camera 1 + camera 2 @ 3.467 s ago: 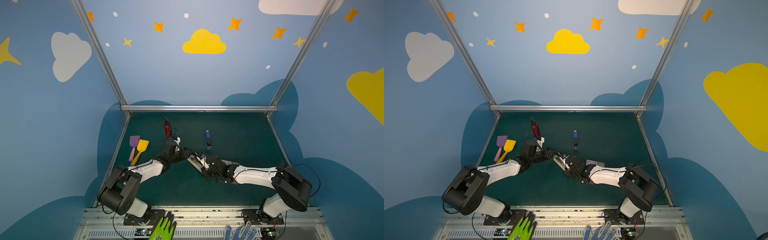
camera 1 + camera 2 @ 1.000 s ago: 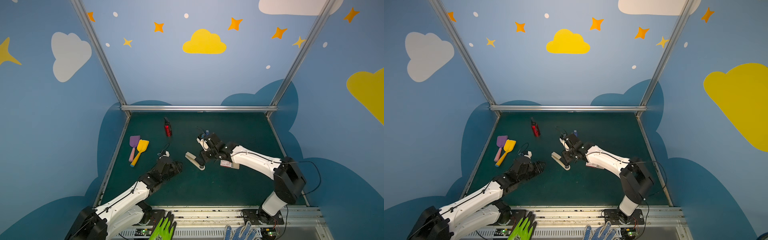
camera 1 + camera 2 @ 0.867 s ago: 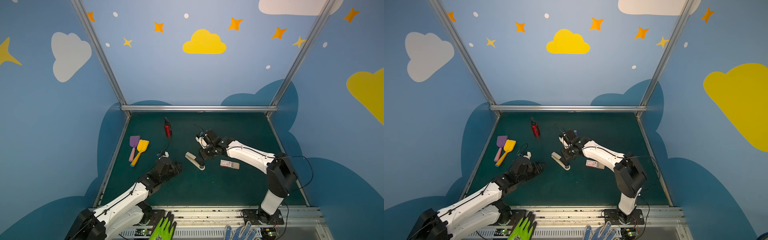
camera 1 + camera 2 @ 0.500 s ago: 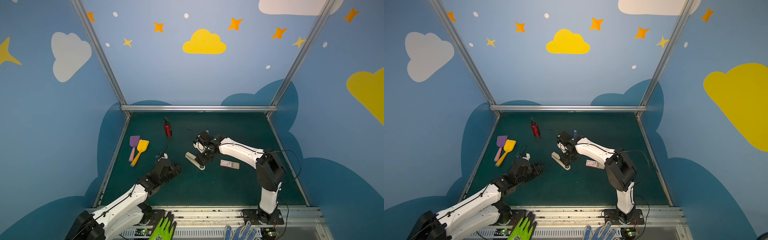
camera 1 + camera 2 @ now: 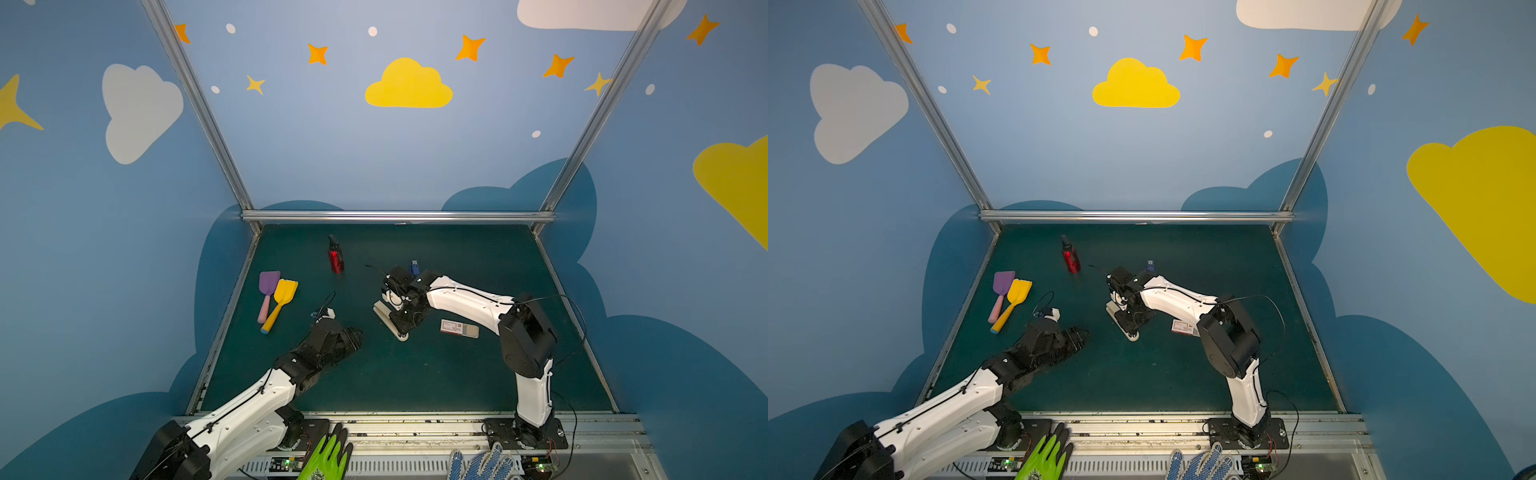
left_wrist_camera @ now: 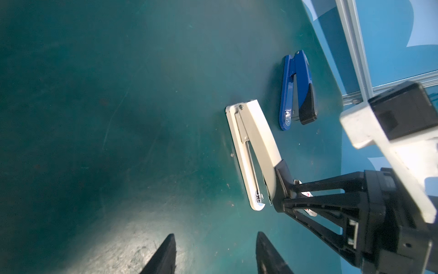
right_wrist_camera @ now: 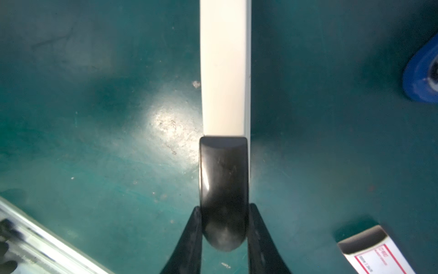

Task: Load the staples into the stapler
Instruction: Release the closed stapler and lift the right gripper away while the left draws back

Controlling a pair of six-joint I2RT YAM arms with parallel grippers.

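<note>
Right fingers (image 7: pixel 189 237), nearly closed, pinch the white stapler's (image 7: pixel 225 71) black end.

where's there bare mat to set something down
Free: the front strip bordered by white stapler, left arm and front rail; the back right corner beyond the right arm. Crowded: the middle, around that stapler, staple box and right gripper.

Both top views from high over the near edge, facing down across the whole green table (image 5: pixel 415 374), nearly identical framing, left wrist view low, oblique, side-on to white stapler (image 6: pixel 258 142), right wrist view close above it, both wrist views also catch blue stapler (image 6: pixel 301 78)
</note>
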